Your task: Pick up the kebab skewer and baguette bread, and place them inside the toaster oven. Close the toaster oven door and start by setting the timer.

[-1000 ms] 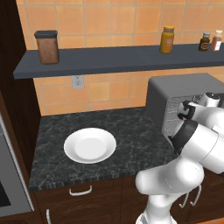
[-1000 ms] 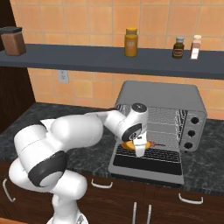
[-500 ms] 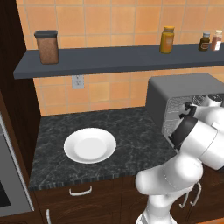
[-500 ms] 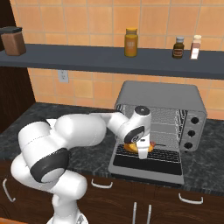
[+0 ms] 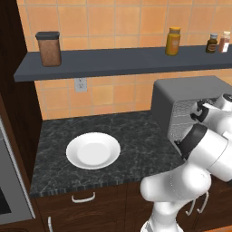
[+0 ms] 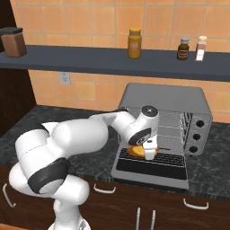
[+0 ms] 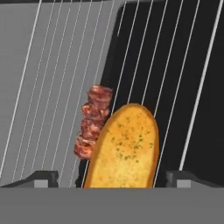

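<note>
A: Gripper (image 7: 112, 179) is hanging inside the oven (image 6: 167, 96) mouth, jaws spread wide and gripping nothing. Its dark fingertips (image 7: 41, 178) are sitting to either side of the bread (image 7: 124, 146), clear of it.

B: Where is the bread lying?

A: It is resting on the wire rack (image 7: 52, 87), near the rack's front edge, running lengthwise between the two tips. In the right base view it is showing as an orange patch (image 6: 136, 152) just under the hand, above the lowered door (image 6: 150, 168).

B: And the skewer?

A: The skewer (image 7: 92, 121) is lying alongside the bread, touching or nearly touching one long side. I cannot tell which.

B: How would these handle?

A: Judging by looks, the bread is light with a firm crust that could dent under a hard squeeze; across its narrow middle is the safe hold. The skewer looks thin, stiff and light, likely to roll on the wires or slip between them; the meat chunks give the better hold.

B: What remains?

A: Both foods seem to be in place. The door is lying open and flat, so it is waiting to be lifted by its outer edge, then the timer knob (image 6: 194, 137) on the right panel needs turning.
</note>
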Tool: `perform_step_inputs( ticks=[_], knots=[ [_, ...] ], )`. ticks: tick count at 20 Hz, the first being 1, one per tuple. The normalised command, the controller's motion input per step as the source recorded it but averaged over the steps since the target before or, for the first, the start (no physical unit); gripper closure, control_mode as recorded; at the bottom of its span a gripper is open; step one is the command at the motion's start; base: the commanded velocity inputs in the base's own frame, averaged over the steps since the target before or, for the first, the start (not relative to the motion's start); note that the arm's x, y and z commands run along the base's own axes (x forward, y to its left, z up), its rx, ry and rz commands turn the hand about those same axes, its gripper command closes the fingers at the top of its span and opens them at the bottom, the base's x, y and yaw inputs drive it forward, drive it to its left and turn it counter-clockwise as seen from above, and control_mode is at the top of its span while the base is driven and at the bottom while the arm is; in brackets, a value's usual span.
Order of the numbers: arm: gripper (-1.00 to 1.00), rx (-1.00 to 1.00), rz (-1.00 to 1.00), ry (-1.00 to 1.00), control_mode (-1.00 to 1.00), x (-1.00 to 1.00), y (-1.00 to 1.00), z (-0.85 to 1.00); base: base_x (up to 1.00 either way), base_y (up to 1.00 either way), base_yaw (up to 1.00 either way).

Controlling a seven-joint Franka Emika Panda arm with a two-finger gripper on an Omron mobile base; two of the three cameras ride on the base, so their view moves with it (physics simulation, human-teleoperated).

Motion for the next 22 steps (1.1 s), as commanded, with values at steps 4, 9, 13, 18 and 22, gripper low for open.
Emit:
perform_step_inputs(
  ticks=[4,9,13,18,22],
  knots=[
    [-1.0,0.0,0.0,-0.12,-1.0,-0.48,-0.09,0.35,0.0,0.0,0.0],
    [-1.0,0.0,0.0,0.05,-1.0,-0.89,0.0,0.0,0.0,0.0,0.0],
    [-1.0,0.0,0.0,0.18,-1.0,-0.74,-0.01,0.0,0.0,0.0,0.0],
    [-1.0,0.0,0.0,0.24,-1.0,-0.34,-0.01,-0.23,0.0,0.0,0.0],
    [-1.0,0.02,0.0,0.2,-1.0,-0.11,-0.05,-0.21,0.0,0.0,0.0]
  ],
)
